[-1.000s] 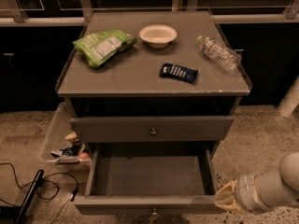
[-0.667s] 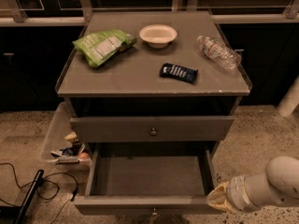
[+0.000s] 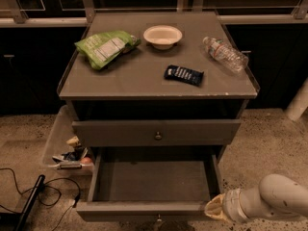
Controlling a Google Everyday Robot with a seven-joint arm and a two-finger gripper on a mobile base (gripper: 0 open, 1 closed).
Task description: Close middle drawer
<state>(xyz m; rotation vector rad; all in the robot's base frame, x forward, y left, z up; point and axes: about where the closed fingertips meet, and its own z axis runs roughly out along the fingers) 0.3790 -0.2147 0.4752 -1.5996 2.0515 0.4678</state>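
Observation:
The middle drawer (image 3: 154, 181) is pulled far out of the grey cabinet, showing its bare grey box interior. Its flat front (image 3: 139, 210) is at the bottom of the view, with the small brass knob (image 3: 159, 220) at the centre. The like grey drawer front (image 3: 120, 133) above it is shut. The lowest drawer is out of view. My gripper (image 3: 214, 209) comes in from the lower right on a pale arm (image 3: 274, 198). Its tip is at the right front corner of the middle drawer, touching or nearly touching the front.
On the cabinet top (image 3: 134, 78) lie a green snack bag (image 3: 103, 47), a white bowl (image 3: 162, 35), a dark snack packet (image 3: 183, 74) and a plastic bottle (image 3: 225, 54). A clear bin (image 3: 57, 143) with small items sits on the floor at left, with black cables (image 3: 29, 196).
My gripper and arm have moved left, closer to the right front corner of the middle drawer. The drawer has not visibly moved.

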